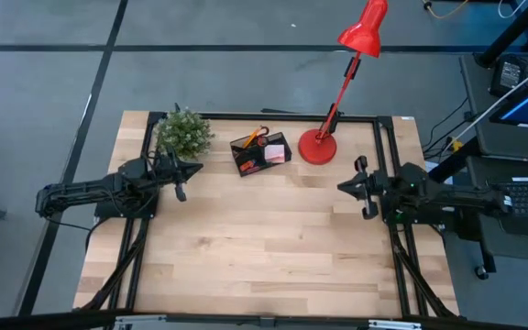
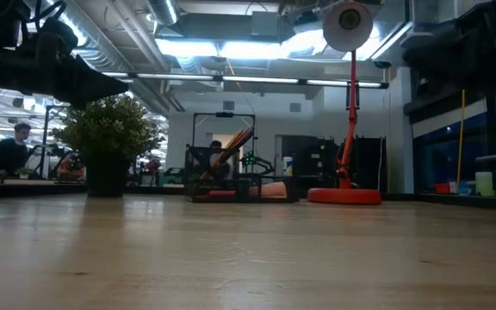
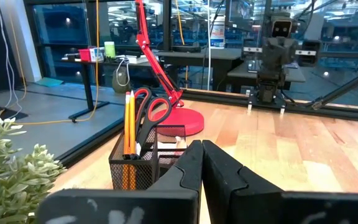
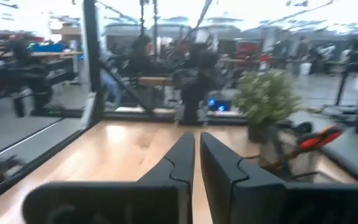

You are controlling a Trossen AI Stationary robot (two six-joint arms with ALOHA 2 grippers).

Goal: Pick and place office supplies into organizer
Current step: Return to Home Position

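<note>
Nearest, the left gripper point(image 1: 193, 170) hangs left of the organizer point(image 1: 260, 153), its fingers pressed together on nothing. The right gripper point(image 1: 343, 186) hangs well to the organizer's right, also clenched and empty. The organizer stands toward the back edge of the table point(image 1: 264, 257). It holds upright pencils point(image 3: 129, 127) and scissors point(image 3: 150, 111) in one compartment and a pink pad point(image 1: 274, 153) in the other. Just right of the organizer is the lamp point(image 1: 318, 147); left of it and slightly behind stands the plant point(image 1: 184, 133).
</note>
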